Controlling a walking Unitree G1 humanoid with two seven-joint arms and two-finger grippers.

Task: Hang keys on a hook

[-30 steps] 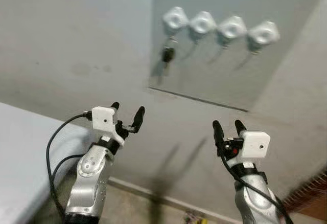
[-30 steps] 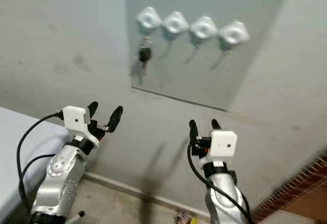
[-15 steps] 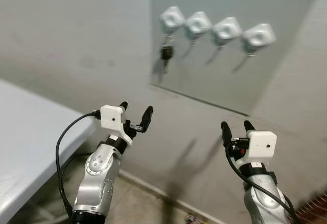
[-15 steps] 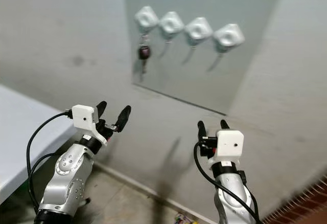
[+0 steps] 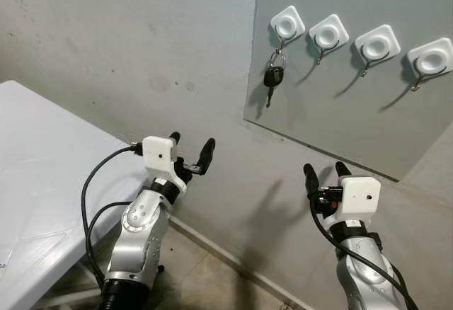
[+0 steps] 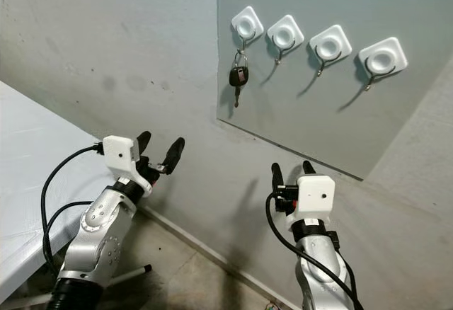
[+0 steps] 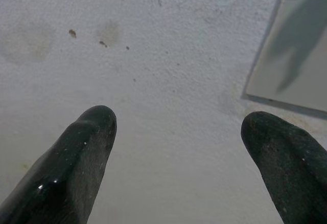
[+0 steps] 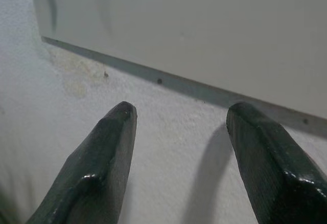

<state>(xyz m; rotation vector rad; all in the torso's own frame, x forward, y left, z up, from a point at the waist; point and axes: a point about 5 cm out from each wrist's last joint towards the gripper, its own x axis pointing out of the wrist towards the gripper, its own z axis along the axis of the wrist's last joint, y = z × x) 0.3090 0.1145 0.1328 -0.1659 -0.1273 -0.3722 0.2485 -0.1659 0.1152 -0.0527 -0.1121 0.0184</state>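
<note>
No legible writing, keys [image 5: 273, 76] w/ black fob hanging on leftmost hook [image 5: 287, 24] of 4 on grey panel [image 6: 318, 105], left gripper [image 5: 191, 156] fingers apart & empty, right gripper [image 5: 325, 173] apart, empty, both below panel near wall [image 5: 141, 55], white table [image 5: 35, 168] at left.

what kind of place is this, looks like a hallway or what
Probably an entryway or utility corner of a home. A grey panel on a bare plaster wall carries a row of four white hooks, with keys hanging from the leftmost one, and a white table stands alongside.
</note>
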